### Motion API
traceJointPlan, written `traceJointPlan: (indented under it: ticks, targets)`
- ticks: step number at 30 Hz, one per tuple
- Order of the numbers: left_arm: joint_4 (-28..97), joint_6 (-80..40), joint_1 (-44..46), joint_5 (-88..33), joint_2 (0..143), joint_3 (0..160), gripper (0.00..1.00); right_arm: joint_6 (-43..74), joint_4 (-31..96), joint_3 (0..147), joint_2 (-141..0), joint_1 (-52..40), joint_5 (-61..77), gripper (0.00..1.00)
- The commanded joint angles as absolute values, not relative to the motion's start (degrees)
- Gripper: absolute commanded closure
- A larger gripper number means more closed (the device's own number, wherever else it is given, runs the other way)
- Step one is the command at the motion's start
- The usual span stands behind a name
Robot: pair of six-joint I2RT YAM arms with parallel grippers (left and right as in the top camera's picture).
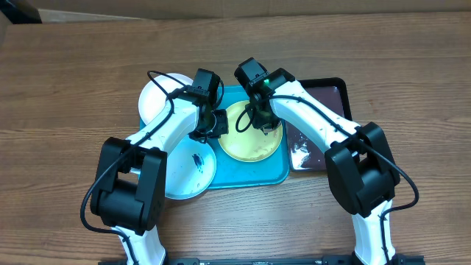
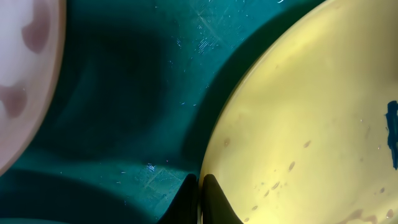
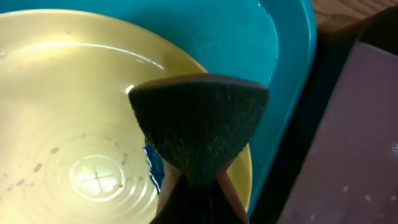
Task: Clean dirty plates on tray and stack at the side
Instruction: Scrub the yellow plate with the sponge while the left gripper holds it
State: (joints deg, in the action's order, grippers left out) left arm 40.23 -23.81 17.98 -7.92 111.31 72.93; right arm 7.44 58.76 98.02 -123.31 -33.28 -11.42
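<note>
Right gripper [image 3: 194,202] is clenched on the sponge [image 3: 199,124], which is poised over the yellow-green plate [image 3: 74,93]. A blue smear [image 3: 152,167] lies directly beneath the jaws. Left gripper [image 2: 199,204] appears pinched on that plate's rim, though the view is tight. The plate sits in the tray [image 3: 249,50]. The white plate [image 1: 157,96] and pale blue plate [image 1: 188,173] lie outboard of the left jaws.

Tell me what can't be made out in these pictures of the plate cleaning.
Overhead: where the yellow plate is dirty, hidden under the right gripper.
Left wrist: how far the blue smear runs, cut off by the right frame edge.
Right wrist: whether the sponge touches the plate; it covers most of the smear and the fingers holding it.
</note>
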Motion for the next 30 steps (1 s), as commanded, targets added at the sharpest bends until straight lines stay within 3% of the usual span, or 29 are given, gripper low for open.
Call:
traceJointPlan:
  ticks: [1,8,30]
  targets:
    - [40.25,-23.33,17.93,-8.43,112.6,73.84,0.96,7.46,57.93,96.09,-123.63,-33.26,-13.02,0.96]
    - [40.25,-23.33,17.93,-8.43,112.6,73.84,0.96,9.67,52.86,88.66,-123.63,-33.12,-13.58,0.96]
    - [39.9,-23.35,17.93,-8.45,112.6,73.84,0.96,7.73,53.56,87.0,-123.63,-30.72,15.0,0.96]
